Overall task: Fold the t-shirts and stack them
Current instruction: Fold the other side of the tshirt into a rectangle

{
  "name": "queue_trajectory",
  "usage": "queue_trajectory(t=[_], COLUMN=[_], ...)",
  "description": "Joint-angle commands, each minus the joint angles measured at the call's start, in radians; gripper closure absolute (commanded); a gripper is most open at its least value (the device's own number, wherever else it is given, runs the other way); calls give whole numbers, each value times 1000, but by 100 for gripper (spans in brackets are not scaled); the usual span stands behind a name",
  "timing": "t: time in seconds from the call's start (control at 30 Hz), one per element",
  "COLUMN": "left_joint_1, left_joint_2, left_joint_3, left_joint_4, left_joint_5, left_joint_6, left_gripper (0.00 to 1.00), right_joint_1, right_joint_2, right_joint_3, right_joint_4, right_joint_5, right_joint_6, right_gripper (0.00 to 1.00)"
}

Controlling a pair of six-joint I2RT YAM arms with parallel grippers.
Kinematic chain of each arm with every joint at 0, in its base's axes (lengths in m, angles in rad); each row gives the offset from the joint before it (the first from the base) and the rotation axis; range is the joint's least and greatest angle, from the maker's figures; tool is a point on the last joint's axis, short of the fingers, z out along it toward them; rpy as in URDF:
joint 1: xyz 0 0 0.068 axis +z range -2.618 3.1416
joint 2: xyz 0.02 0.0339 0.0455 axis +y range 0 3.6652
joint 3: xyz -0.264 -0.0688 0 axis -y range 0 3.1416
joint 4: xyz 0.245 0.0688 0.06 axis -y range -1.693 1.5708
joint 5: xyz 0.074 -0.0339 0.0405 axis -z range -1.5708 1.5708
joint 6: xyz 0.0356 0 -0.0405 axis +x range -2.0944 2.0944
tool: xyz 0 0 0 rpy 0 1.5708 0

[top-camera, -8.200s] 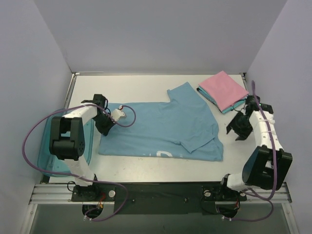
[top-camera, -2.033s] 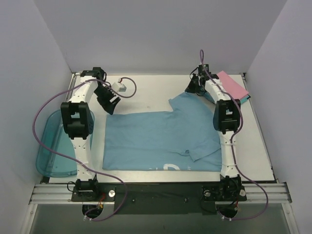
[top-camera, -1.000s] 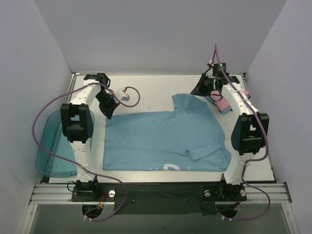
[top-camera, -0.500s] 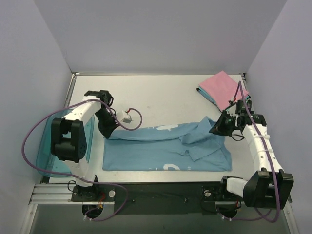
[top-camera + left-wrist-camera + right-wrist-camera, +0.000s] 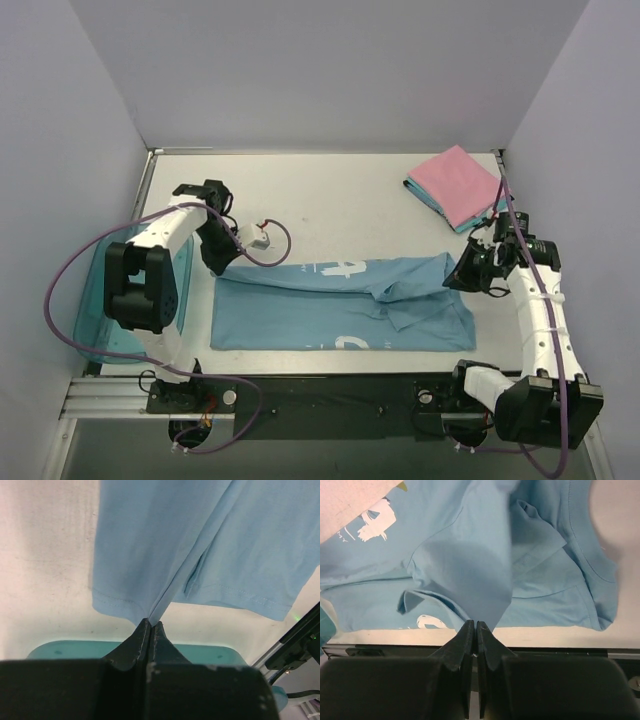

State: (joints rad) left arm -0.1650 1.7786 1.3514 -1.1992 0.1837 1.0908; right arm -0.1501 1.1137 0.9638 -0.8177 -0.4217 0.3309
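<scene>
We find little writing to read. The light blue t-shirt (image 5: 330, 305) lies in the lower middle of the top view, its far edge doubled toward the near side of the table (image 5: 330, 195). A white print (image 5: 340, 267) shows on the turned-over layer, with another white fragment at the near hem. Both are partly creased and we cannot read them. In the right wrist view the white lettering sits at the upper left with a speck of yellow-green above it, also illegible.

The one container is the translucent teal bin (image 5: 92, 300) at the left edge of the top view. It is partly hidden by the left arm, and we cannot tell what it holds. In the left wrist view its rim runs just below the shirt's hem.

The left gripper (image 5: 151, 625) is pinched together on a corner of the light blue shirt at the cloth's left end. The right gripper (image 5: 472, 626) is likewise clamped on a fold of the same shirt at its right end.

The pink folded t-shirt (image 5: 458, 183) rests on the teal folded t-shirt (image 5: 437, 210) at the upper right, well apart from the blue one.
</scene>
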Motion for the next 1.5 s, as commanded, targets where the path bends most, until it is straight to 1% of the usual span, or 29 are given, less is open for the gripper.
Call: queue_trajectory(t=[0.0, 0.13, 0.23, 0.3, 0.57, 0.67, 0.7, 0.8, 0.83, 0.87, 0.9, 0.93, 0.97, 1.0, 1.03, 1.07, 1.1, 1.13, 1.17, 1.2, 1.23, 1.27, 1.3, 1.33, 1.37, 1.4, 1.43, 1.47], left_joint_1=[2, 2, -2, -5, -7, -16, -15, -16, -15, -14, -14, -14, -18, -22, -28, -50, -65, -111, -135, -198, -274, -324, -405, -453, -528, -554, -605, -623], left_joint_2=[-44, -35, -25, -18, -19, -19, -19, -39, -44, -51, -56, -59, -62, -64, -64, -56, -42, -36, -22, -18, -10, -7, 4, 10, 31, 53, 102, 137], left_joint_3=[40, -3, -23, -32, -103, -112, -110, -110, -110, -110, -103, -94, -60, -26, 53, 95, 189, 230, 297, 330, 331, 316, 304, 270, 255, 256, 262, 265], left_joint_4=[35, 56, 79, 81, 82, 34, 24, -28, -39, -58, -68, -83, -97, -120, -128, -137, -117, -96, -39, -10, 88, 133, 239, 312, 414, 464, 546, 591], left_joint_5=[-15, -32, -35, -33, -41, -18, -12, 5, 2, -4, -7, -1, 17, 78, 130, 225, 265, 345, 380, 464, 530, 548, 566, 562, 560, 562, 557, 557], left_joint_6=[46, 64, 66, 63, 75, 87, 89, 119, 127, 141, 149, 156, 158, 149, 138, 88, 54, -51, -160, -207, -326, -372, -456, -510, -596, -632, -726, -768], left_gripper=[100, 100, 100, 100, 100, 100, 94, 81, 65, 57, 32, 28, 28, 27, 26, 26, 26, 29, 31, 33, 33, 34, 33, 31, 30, 29, 28, 28], right_joint_1=[-5, -5, -5, -5, -5, -6, -6, -6, -6, -6, -6, -5, -6, -6, -6, -5, -6, -5, -6, -6, -6, -6, -6, -6, -6, -6, -6, -5], right_joint_2=[-63, -93, -104, -101, -49, -29, -22, -8, -2, 3, 8, 12, 14, 21, 24, 32, 34, 43, 47, 55, 63, 78, 83, 90, 93, 95, 92, 92], right_joint_3=[43, -36, -127, -157, -166, -162, -162, -162, -162, -165, -168, -171, -172, -174, -174, -175, -180, -181, -189, -195, -209, -209, -203, -198, -197, -198, -203, -206], right_joint_4=[-153, -166, -140, -118, -97, -92, -90, -83, -80, -75, -74, -67, -64, -60, -58, -55, -51, -48, -38, -32, -15, -12, -9, -8, -2, 2, 6, 9], right_joint_5=[44, 41, 35, 43, 47, 47, 49, 43, 41, 35, 28, 21, 17, 15, 12, 11, 9, 5, 1, -3, -6, -12, -17, -14, -11, 1, 6, 9], right_joint_6=[-21, -13, -10, -10, -9, -12, -12, -15, -15, -16, -15, -15, -18, -16, -18, -20, -21, -23, -23, -20, -18, -10, -12, -10, -10, -9, -6, -1], right_gripper=[100, 100, 100, 100, 100, 100, 100, 100, 100, 100, 100, 100, 100, 100, 100, 100, 100, 100, 100, 100, 100, 100, 100, 100, 100, 100, 100, 100])
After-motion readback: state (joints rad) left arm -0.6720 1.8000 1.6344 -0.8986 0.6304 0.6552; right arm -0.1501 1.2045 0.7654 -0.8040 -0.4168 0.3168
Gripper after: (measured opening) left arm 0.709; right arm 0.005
